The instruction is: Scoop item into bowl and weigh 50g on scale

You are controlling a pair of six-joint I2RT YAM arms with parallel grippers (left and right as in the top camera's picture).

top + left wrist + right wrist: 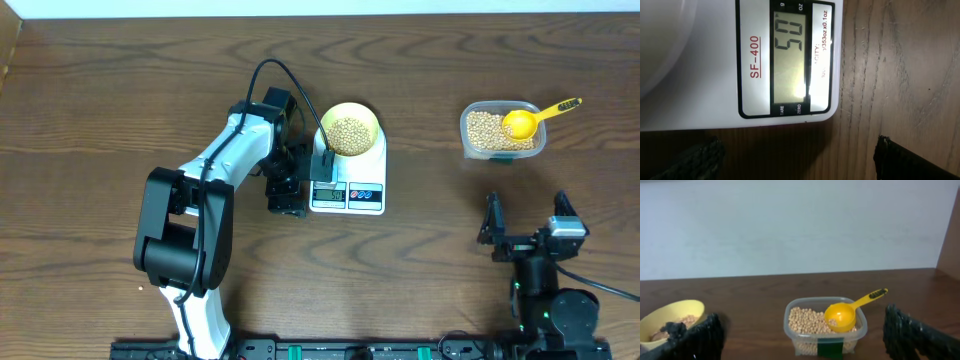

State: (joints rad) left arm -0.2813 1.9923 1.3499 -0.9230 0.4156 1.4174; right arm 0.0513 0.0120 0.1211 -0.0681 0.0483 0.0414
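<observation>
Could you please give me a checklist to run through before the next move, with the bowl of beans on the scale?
1. Bowl sits on the scale, beans inside: ok.
2. Display reads 50: ok.
3. Unit shown, grams or ounces: cannot tell.
4. Scoop rests in the clear container, unheld: ok.
5. Left pincer open and empty: ok.
6. Right pincer open and empty: ok.

right claw: fingers wide apart, at lower corners | container: clear, centre of worktop, holds tan grains | scoop: yellow, cup on grains, handle over right rim | bowl: pale yellow, left, grains inside
</observation>
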